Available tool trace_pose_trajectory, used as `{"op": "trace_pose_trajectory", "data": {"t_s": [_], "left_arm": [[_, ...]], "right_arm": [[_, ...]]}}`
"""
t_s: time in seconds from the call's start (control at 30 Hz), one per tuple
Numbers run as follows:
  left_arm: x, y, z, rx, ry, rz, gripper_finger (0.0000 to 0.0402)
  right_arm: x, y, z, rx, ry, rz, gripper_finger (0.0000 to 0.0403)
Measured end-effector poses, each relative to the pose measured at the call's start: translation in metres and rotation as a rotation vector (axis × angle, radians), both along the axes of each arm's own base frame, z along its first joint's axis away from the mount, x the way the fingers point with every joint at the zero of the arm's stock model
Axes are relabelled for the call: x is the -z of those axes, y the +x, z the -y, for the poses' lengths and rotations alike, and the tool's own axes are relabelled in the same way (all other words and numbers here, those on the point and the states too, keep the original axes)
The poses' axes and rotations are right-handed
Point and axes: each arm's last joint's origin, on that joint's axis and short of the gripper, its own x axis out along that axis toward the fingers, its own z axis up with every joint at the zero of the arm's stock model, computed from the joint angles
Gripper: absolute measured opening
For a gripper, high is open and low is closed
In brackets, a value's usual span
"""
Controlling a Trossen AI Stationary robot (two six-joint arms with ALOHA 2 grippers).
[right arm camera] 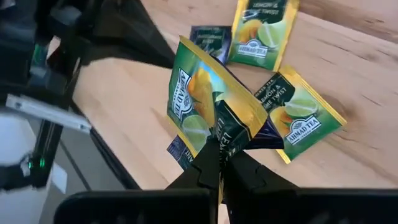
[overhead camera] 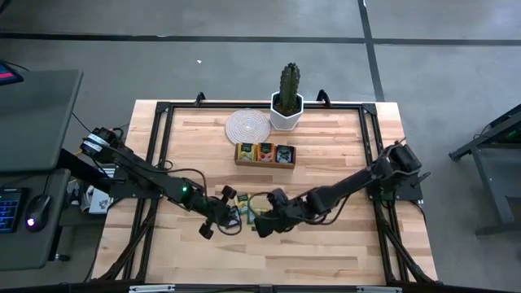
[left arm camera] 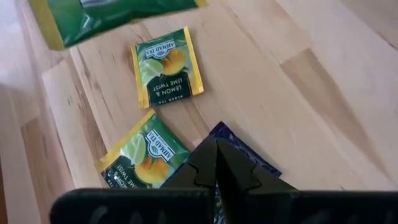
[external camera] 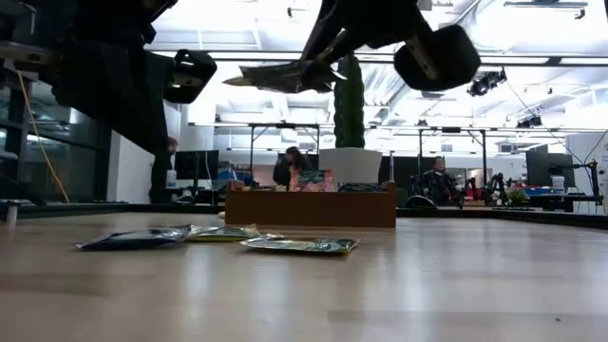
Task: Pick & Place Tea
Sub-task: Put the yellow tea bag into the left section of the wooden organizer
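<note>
While my right gripper (right arm camera: 219, 163) pinches two tea packets, one green-and-yellow and one dark blue, by their lower edges, it holds them lifted clear of the table (overhead camera: 342, 244), at lower centre of the high view. My left gripper (left arm camera: 216, 163) hangs just to its left there, fingers pressed together on nothing, its tips over a dark blue packet (left arm camera: 245, 152).

Loose packets: three lie flat below the arms. The left wrist view lists two lemon-and-lime ones (left arm camera: 166, 67) beside the blue; the right wrist view shows the same group under the lifted packets.

Wooden tray (overhead camera: 265, 155): upper centre of the high view, well apart from both grippers, its three compartments filled with more tea.

Round woven coaster (overhead camera: 247, 125) and cactus (overhead camera: 289, 85) in a white pot (overhead camera: 286, 114): beyond the tray, at the table's far edge.

The low view shows the lifted packets (external camera: 285, 76) hanging at the frame's top, and the room behind: desks, bright ceiling lights, seated people.

Surface: pale wood planks inside a black frame.
</note>
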Motion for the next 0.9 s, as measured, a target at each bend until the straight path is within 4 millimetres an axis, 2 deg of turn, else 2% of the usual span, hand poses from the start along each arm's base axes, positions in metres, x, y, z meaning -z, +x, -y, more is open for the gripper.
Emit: {"op": "trace_pose_trajectory", "data": {"t_s": [0.23,0.5,0.63,0.9], "left_arm": [[-0.003,0.007,-0.008,0.012,-0.073,0.015,0.0001],[-0.011,0.029,-0.047,0.059,-0.325,0.05,0.0012],[-0.017,0.036,-0.065,0.053,-0.458,0.08,0.0056],[-0.025,0.044,-0.087,-0.074,-0.595,0.118,0.0178]], "right_arm": [[0.001,0.003,0.011,-0.226,-0.02,-0.044,0.0],[0.007,-0.003,0.02,-0.433,-0.153,-0.133,0.0],[0.01,-0.007,0.024,-0.467,-0.29,-0.179,0.0],[0.011,-0.012,0.024,-0.583,-0.527,-0.216,0.0]]}}
